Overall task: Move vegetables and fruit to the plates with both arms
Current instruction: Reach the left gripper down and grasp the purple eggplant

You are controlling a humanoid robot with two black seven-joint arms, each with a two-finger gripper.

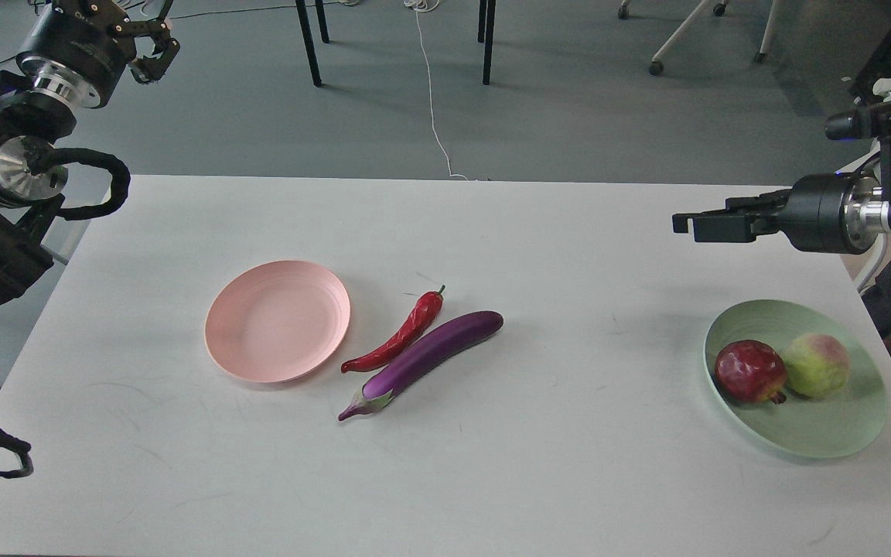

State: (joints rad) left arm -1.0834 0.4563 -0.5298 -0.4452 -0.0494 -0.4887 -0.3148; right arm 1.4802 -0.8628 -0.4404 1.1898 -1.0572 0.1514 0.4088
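White table [492, 480], both arms raised, left gripper [153, 48], right gripper [685, 224] empty.

Pale pink plate [278, 320] bare at table centre-left, red chili pepper [399, 337] just beside it at 3 o'clock, purple eggplant [424, 360] alongside (stem cap toward 7 o'clock), dark red pomegranate [749, 370] touching blushed green peach [816, 365] on pale green plate [824, 433], far right.

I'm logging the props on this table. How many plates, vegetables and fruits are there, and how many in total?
Plates: 2, pink plate and green plate
Vegetables: 2, chili pepper and eggplant
Fruits: 2, pomegranate and peach
Total: 6
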